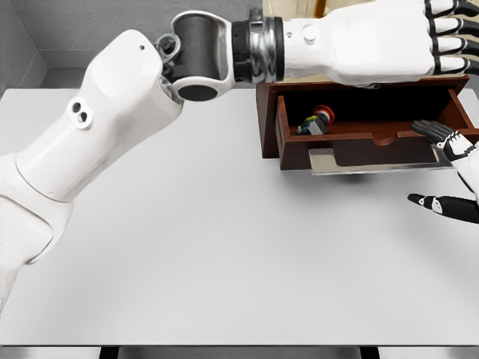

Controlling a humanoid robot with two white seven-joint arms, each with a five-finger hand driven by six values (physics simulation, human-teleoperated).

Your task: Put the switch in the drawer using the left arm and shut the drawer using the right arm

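Now the small red-capped switch (317, 121) lies inside the open dark-brown wooden drawer (374, 138), the left hand (449, 34) hovers empty, fingers spread, above it, and the nearer right hand (449, 176), fingers open, sits just beside the drawer front.
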